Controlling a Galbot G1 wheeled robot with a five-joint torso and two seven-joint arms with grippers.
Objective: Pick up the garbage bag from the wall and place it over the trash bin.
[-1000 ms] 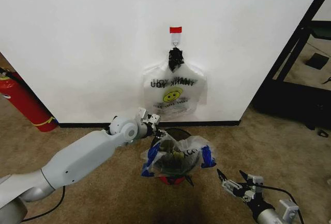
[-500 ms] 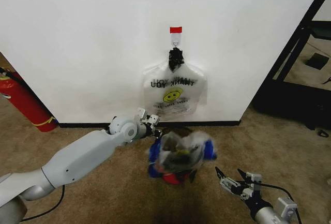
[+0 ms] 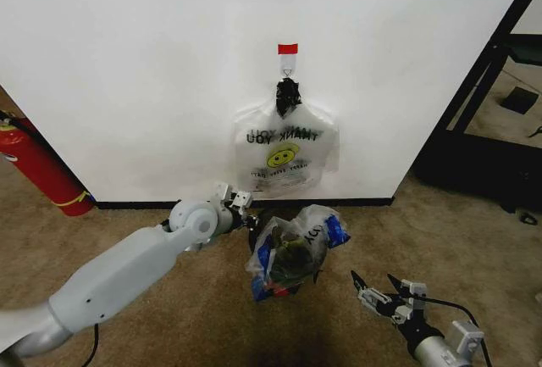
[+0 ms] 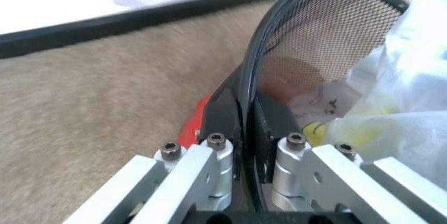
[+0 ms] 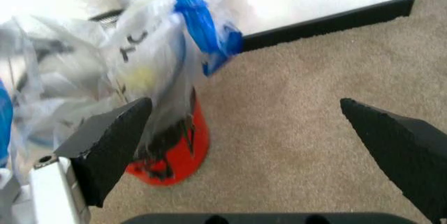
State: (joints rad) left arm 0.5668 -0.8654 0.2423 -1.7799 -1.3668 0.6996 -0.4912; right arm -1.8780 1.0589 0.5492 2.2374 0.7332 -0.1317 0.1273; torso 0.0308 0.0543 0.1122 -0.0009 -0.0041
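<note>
2 tools: our left tool (image 4: 246, 150) pinches the trash bin (image 3: 292, 257) rim, arm stretched out low. Our right tool (image 3: 375, 289) waits wide open nearby. The garbage bag (image 3: 296, 244) covers the tilted bin.

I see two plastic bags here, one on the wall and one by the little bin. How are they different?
The smiley bag hangs flat from a hook on the wall; the garbage bag sits crumpled over the tilted trash bin on the carpet. The smiley bag has a yellow face and black lettering; the garbage bag has blue patches. The left hand grips the bin's rim; nothing touches the smiley bag. Both are thin, see-through plastic.
</note>
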